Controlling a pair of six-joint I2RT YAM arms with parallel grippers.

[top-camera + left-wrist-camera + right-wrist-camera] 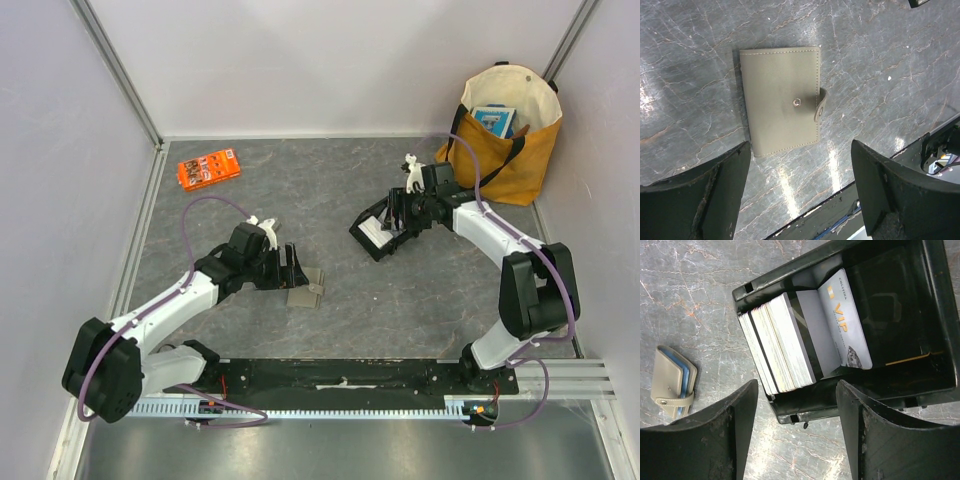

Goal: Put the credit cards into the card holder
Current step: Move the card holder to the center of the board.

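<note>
The card holder (780,100) lies flat and closed but unsnapped on the grey table, a taupe square with a strap. My left gripper (801,165) hovers open just short of its near edge, holding nothing; from above, it (290,264) sits beside the holder (305,290). The credit cards (777,342) stand as a thick stack in a black tray (940,315), with one pale "VIP" card (845,325) leaning apart from the stack. My right gripper (796,400) is open and empty, its fingers above the tray. The holder (672,382) shows blue inner leaves in the right wrist view.
An orange packet (208,168) lies at the back left. A yellow tote bag (505,120) with a blue item inside stands in the back right corner. White walls enclose the table, and a black rail (340,375) runs along the near edge.
</note>
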